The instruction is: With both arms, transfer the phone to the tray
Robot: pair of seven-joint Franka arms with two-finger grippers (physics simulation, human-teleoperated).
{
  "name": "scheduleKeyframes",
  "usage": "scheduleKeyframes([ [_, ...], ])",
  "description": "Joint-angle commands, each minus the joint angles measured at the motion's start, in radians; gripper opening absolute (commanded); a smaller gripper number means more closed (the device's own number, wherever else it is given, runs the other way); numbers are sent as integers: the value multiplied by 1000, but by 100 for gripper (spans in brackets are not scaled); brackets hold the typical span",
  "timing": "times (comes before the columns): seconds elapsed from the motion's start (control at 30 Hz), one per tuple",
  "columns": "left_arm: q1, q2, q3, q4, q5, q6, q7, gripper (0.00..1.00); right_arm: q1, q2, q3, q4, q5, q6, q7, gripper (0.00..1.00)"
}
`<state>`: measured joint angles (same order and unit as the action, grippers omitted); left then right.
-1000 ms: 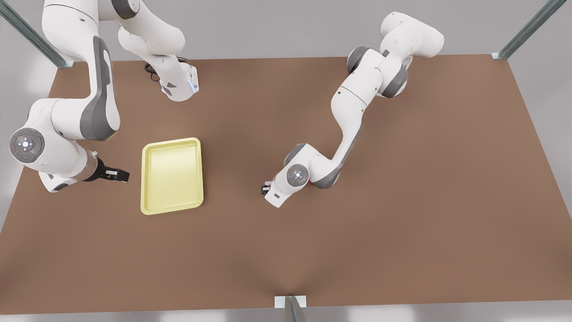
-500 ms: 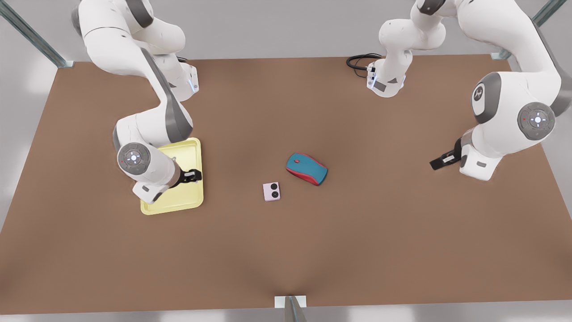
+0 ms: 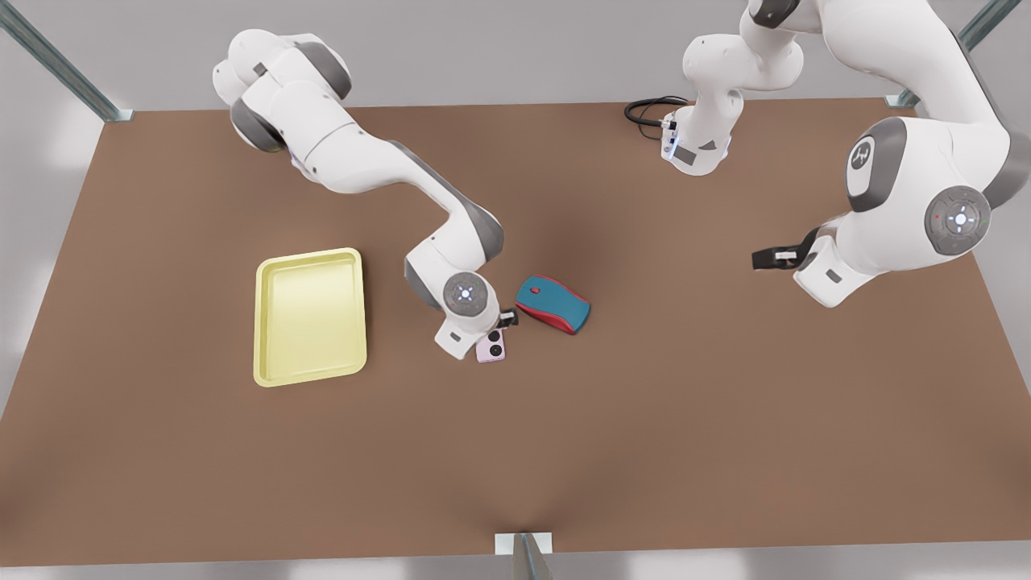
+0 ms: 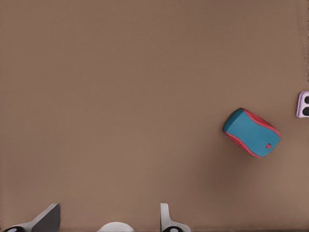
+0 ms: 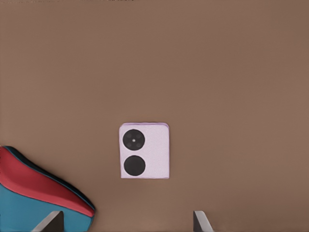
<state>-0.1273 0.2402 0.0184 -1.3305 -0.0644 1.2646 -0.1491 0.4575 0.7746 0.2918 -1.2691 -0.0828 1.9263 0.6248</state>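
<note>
1. While both arms reach over it, the table [image 3: 644, 419] carries one phone [image 3: 492, 350], one tray [image 3: 310, 316] and one mouse [image 3: 552, 304].
2. Phone lies flat on the table, just beside the mouse, well apart from the tray and outside it.
3. Right gripper [image 3: 506, 319] hangs directly over the phone, fingers [image 5: 52, 221] spread wide, holding nothing.
4. Left gripper [image 3: 761, 258] hovers toward the front view's right, fingers [image 4: 46, 218] likewise apart and empty.
5. Table is plain brown; grey walls and metal struts [image 3: 56, 60] stand around it, and a black cable [image 3: 644, 109] lies at the far edge.
</note>
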Motion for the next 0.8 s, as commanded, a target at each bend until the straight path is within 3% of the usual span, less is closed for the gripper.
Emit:
scheduleKeyframes([
  [0.0,0,-1,0,1,-3,-14,235,100,4,2,0,-10,-5,92,527,100],
  [0.33,0,-1,0,2,-5,-14,237,100,15,147,-10,10,-26,151,348,100],
  [0.77,0,-27,5,34,12,-57,215,100,30,164,-5,-27,-184,204,21,100],
])
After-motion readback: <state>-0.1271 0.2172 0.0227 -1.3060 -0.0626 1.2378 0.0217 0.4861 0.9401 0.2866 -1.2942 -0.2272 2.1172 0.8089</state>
